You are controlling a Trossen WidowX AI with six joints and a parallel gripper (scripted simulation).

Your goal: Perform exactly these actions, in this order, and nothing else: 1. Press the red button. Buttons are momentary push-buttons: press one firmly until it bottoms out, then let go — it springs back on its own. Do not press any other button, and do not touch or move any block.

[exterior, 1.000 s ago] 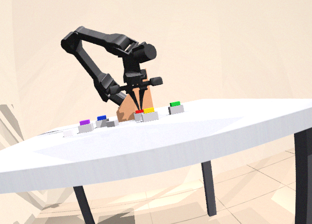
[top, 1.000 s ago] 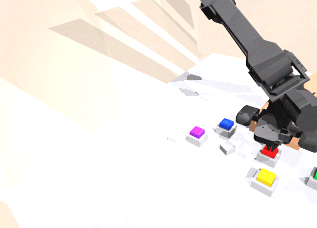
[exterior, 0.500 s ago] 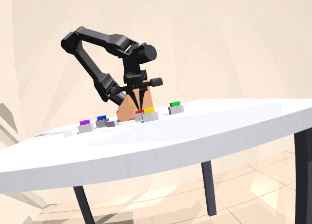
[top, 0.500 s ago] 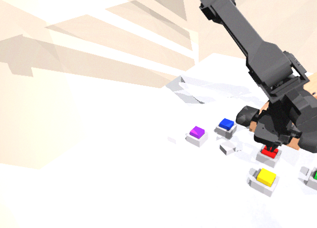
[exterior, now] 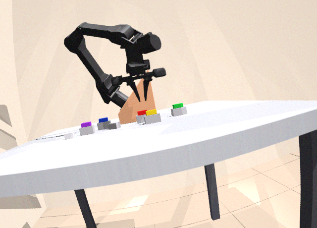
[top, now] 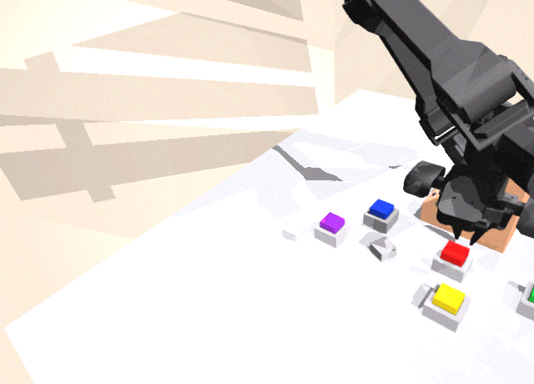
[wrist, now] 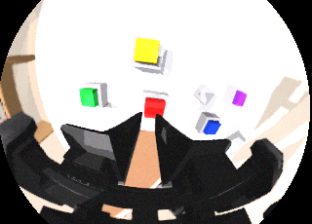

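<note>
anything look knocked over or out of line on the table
Only the small grey block between the blue button and red button: it sits turned at an angle while the button bases all line up squarely. Nothing looks tipped, spilled or broken. The gripper hangs above the red button, holding nothing.

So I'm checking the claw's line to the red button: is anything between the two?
Nothing visible stands between them. The claw hangs above the red button with bare air beneath its tips, fingers slightly parted and holding nothing. The yellow button sits beside the red one, not under the claw.
</note>
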